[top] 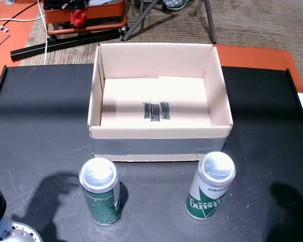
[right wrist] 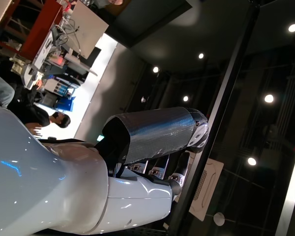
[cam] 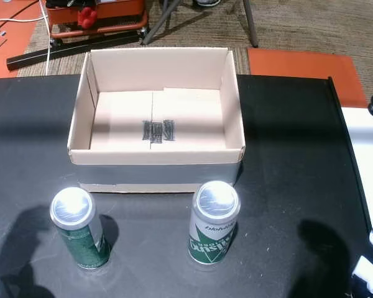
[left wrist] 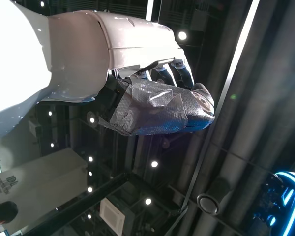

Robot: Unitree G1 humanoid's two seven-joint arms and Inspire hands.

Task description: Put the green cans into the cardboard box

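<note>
Two green cans stand upright on the black table, just in front of the cardboard box. The left can is dark green; the right can has a white-and-green label. The box is open on top and holds only a black scribble on its floor. Neither hand reaches the cans in either head view; only a bit of the left arm and of the right arm shows at the bottom corners. My left hand and my right hand point at the ceiling, fingers apart and empty.
Beyond the table's far edge stand an orange machine, tripod legs and an orange floor mat. A white surface borders the table on the right. A person shows in the right wrist view.
</note>
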